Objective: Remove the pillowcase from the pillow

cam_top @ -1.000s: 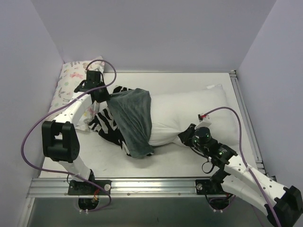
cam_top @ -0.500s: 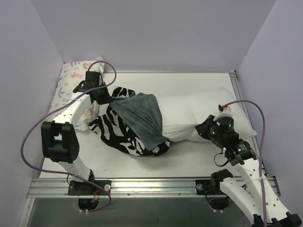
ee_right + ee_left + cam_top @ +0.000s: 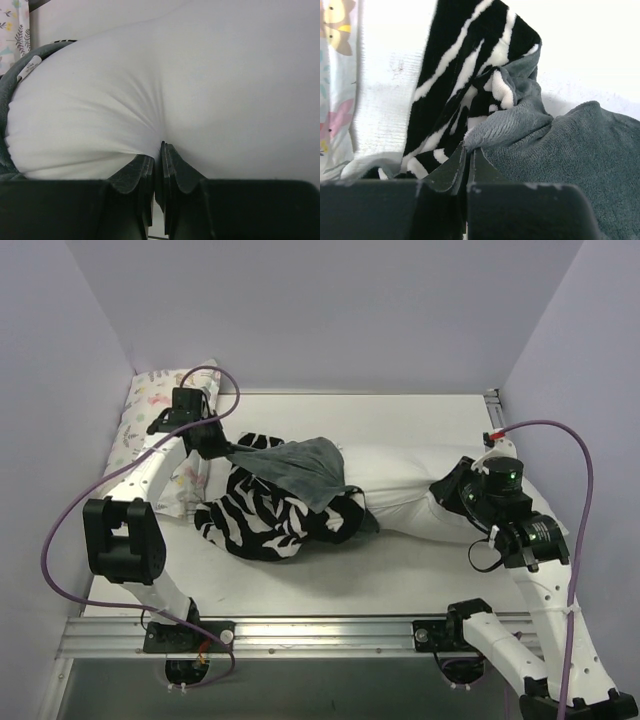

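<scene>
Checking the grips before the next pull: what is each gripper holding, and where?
The left gripper pinches the pillowcase at its grey plush edge. The right gripper pinches a fold of the pillow on its bare white fabric.

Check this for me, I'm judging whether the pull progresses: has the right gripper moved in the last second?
Yes. The right gripper, shut on the pillow, has moved rightward and farther from the near rail.

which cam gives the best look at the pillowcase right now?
Top external: the whole pillowcase shows, zebra and grey sides bunched at the left end of the pillow. Left wrist shows only a close-up fold pinched in the left gripper. Right wrist catches just a grey sliver at its left edge.
</scene>
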Robot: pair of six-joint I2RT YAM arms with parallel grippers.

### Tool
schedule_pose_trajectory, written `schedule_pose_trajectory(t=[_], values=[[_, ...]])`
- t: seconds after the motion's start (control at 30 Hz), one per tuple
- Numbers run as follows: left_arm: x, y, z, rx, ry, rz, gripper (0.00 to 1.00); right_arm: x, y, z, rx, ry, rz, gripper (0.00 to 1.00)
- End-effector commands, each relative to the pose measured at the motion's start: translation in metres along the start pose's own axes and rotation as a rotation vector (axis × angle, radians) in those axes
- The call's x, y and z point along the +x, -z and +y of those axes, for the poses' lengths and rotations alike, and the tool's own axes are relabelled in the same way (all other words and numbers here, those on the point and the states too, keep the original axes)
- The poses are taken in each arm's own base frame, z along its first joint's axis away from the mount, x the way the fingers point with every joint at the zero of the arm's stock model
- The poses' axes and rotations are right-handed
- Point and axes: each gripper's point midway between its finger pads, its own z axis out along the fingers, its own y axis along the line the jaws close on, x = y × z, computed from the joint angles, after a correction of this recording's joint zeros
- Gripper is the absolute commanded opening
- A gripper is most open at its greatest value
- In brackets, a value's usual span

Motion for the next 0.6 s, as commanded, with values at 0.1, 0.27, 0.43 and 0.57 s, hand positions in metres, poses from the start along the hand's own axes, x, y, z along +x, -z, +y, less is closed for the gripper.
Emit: schedule_pose_trajectory(t=[0.1, 0.27, 0.43, 0.57], values=[[-0.074, 0.021, 0.07, -0.184, 0.033, -0.22, 0.0, -0.058, 0.026, -0.025, 0.15, -0.008, -0.185, 0.0], [-0.075, 0.022, 0.08, -0.211, 0.044, -0.227, 0.0, -0.06, 0.026, -0.034, 0.175, -0.017, -0.189, 0.0], [-0.077, 0.025, 0.078, -0.174, 0.076, -0.231, 0.0, -0.067, 0.028, -0.026, 0.127, -0.05, -0.183, 0.0], [-0.08, 0.031, 0.065, -0.149, 0.054, -0.246, 0.0, -0.085, 0.034, -0.008, 0.065, -0.056, -0.207, 0.0]])
